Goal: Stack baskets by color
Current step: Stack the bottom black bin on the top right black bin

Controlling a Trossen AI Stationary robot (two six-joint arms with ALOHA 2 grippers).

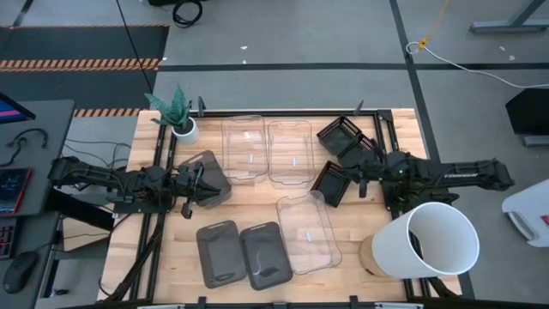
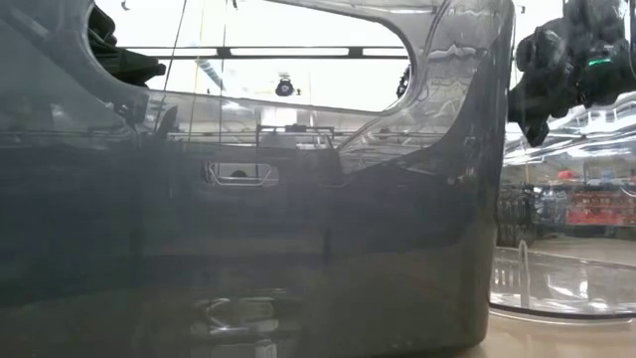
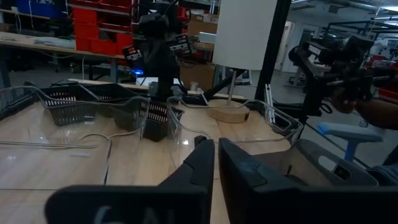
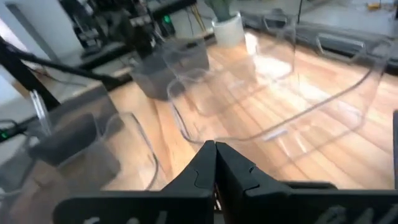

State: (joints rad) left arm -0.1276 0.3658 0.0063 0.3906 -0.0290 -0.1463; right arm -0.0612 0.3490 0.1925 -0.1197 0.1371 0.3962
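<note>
- Left of the table's (image 1: pixel 257 206) centre: sits one dark grey basket (image 1: pixel 213 174), tilted, apart from the other grey ones.
- Above its near part: left end effector (image 1: pixel 194 192), fingers (image 3: pixel 199 168) drawn almost together with only a thin slit between; cannot tell whether the rim is pinched in that slit.
- Along the front edge: lie two more dark grey baskets (image 1: pixel 242 254), flat and side by side, touching or nearly so; the wall of one fills most of the low view.
- Just right of that pair: lies a clear basket (image 1: pixel 309 233), set slightly askew.
- At the back centre: lie two further clear baskets (image 1: pixel 266 151), side by side and flat.
- Right of those: rest three black slatted baskets, two (image 1: pixel 343 136) near the back edge, the other (image 1: pixel 332 183) closer to the middle and tipped up on an edge.
- Just beside the tipped black one: right end effector (image 1: pixel 357 174), fingers (image 4: pixel 199 168) pressed together with nothing visible between them, above clear plastic in its own wrist view.
- Front right corner: stands a big white table lamp, shade open toward the camera above.
- Back left corner: stands a small white plant pot (image 1: pixel 184 129) with a green plant, just behind the tilted grey basket.
</note>
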